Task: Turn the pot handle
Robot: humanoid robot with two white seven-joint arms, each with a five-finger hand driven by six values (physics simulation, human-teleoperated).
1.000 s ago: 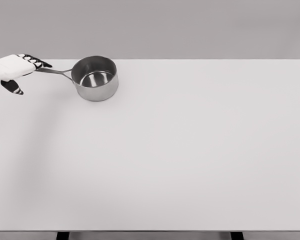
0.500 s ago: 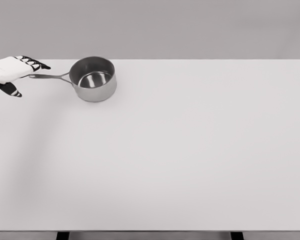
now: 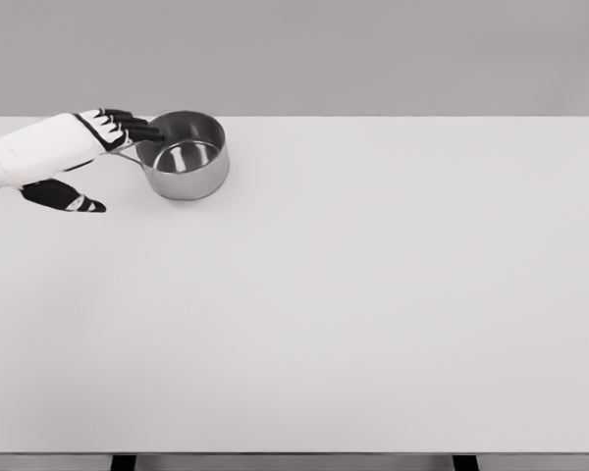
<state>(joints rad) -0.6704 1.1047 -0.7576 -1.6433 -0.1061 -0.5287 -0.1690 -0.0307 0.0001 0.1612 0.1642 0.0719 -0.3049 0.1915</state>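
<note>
Pot (image 3: 185,155) on table (image 3: 373,294) — far left; left hand (image 3: 74,157) beside it.

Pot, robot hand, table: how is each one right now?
pot: upright, empty, at the table's far left.
handle: mostly hidden under the hand.
left hand: fingers stretched out over the handle, reaching the pot's rim.
table: white, holding the pot.

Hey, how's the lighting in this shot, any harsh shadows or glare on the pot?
Head view: soft, even light, no hard shadows on the table; the pot shows mild reflections inside, no blown glare; the left hand is sharp, covering the handle.
</note>
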